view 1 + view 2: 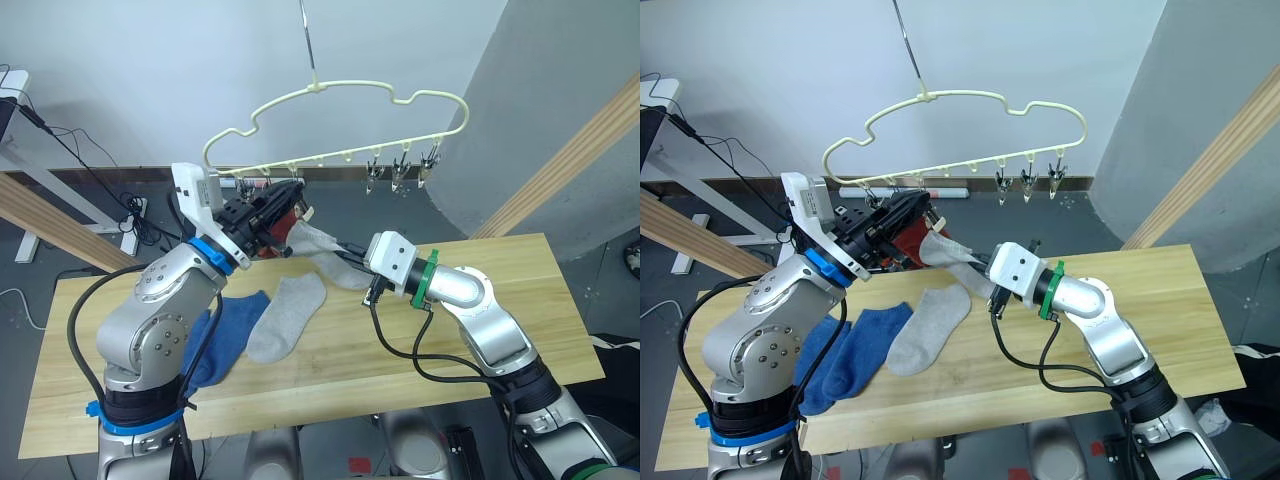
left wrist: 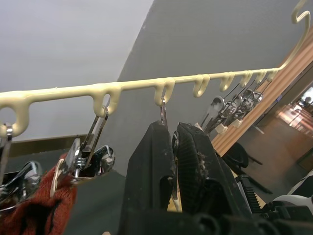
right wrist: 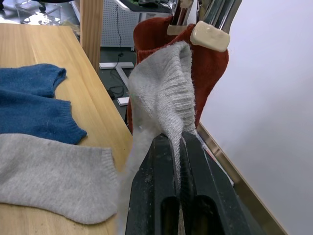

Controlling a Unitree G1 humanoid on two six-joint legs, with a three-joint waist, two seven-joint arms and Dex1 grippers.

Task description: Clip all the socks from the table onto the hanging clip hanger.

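Both arms reach over the table (image 1: 520, 300), where two blue socks (image 1: 225, 335) and one grey sock (image 1: 285, 315) wait. Overhead, the clip hanger (image 1: 340, 125) carries rust-red socks (image 1: 285, 225). The left gripper (image 2: 168, 147) pinches a clip (image 2: 163, 110), presumably opening it. The right gripper (image 3: 178, 147), clamped on another grey sock (image 3: 164, 93), lifts its cuff toward that clip.

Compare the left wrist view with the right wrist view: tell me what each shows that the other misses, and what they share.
Left wrist view: the pale-yellow wire hanger's bar with its loops, and the left gripper pinching a metal clip.
Right wrist view: the light wooden table, two blue knit socks, a flat light-grey sock, and the right gripper clamping another grey sock.
Both: a rust-red clipped sock.
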